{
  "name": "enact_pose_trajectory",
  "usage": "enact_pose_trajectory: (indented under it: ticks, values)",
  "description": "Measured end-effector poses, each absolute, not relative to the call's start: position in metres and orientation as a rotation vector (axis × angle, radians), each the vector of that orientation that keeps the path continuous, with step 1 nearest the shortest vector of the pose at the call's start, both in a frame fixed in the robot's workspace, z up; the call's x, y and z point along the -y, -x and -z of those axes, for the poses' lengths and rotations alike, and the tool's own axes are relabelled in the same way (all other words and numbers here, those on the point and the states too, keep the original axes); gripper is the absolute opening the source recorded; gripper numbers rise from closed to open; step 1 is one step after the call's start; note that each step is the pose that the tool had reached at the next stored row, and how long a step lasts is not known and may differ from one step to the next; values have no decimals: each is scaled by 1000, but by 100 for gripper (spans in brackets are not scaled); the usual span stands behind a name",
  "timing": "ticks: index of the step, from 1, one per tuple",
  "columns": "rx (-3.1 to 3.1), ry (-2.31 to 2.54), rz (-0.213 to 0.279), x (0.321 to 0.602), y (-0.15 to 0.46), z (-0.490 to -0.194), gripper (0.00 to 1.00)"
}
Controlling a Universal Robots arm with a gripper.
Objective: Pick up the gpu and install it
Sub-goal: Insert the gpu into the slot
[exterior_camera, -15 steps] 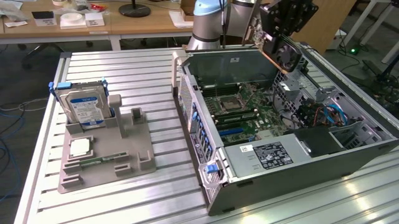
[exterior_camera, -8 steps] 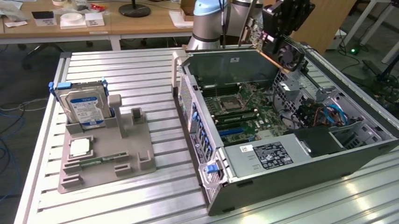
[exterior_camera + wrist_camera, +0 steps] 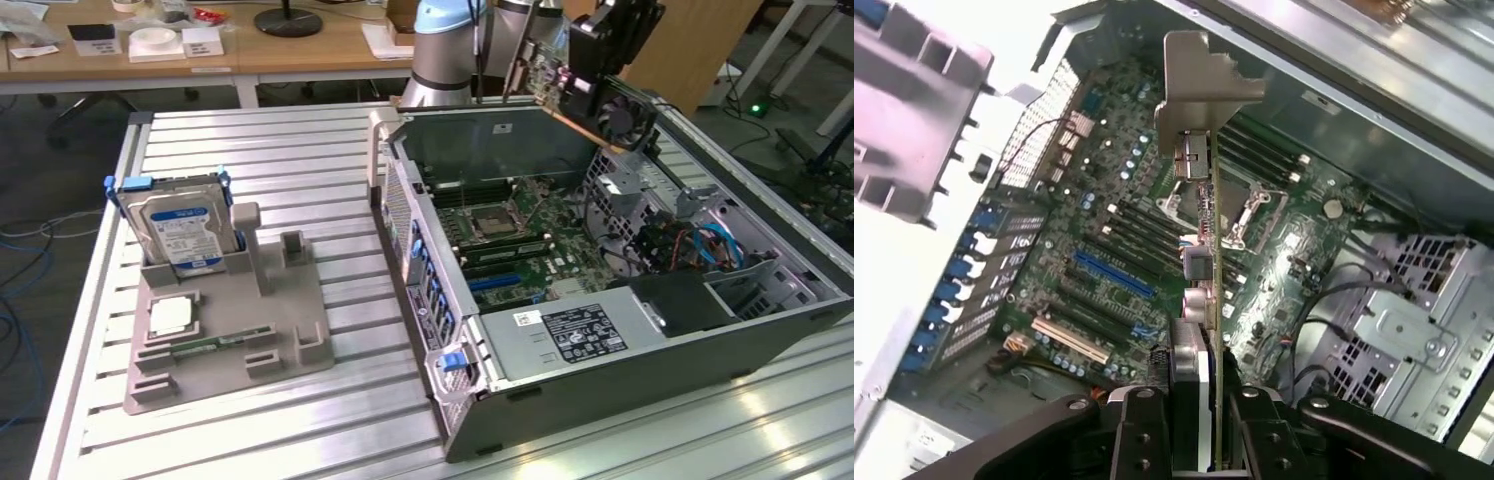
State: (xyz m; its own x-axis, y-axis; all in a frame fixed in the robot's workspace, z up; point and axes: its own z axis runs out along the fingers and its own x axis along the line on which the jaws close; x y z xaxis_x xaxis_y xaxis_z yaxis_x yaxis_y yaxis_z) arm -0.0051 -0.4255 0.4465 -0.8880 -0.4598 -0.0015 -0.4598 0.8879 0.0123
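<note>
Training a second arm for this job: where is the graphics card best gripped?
Pinch the graphics card across its flat faces at the end away from its metal bracket, coming from above the case. It is thin, and this leaves the bracket end free. The gripper holds it so.

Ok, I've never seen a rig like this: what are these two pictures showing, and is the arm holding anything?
One picture comes from a camera off to the side, the other from a camera on the arm's wrist, looking past the claw. The machine is one pale-blue and silver robot arm. Its claw is closed on the gpu, a thin black card with a round fan, held above the open grey computer case lying on the ribbed metal table. On the exterior view's left, a grey plastic holder carries a silver hard drive with a blue label and a small green memory stick.
</note>
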Motion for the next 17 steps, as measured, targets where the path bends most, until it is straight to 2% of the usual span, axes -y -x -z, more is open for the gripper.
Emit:
enact_pose_trajectory:
  ticks: [17]
  values:
    - [2915,-1190,14,425,5,-444,28]
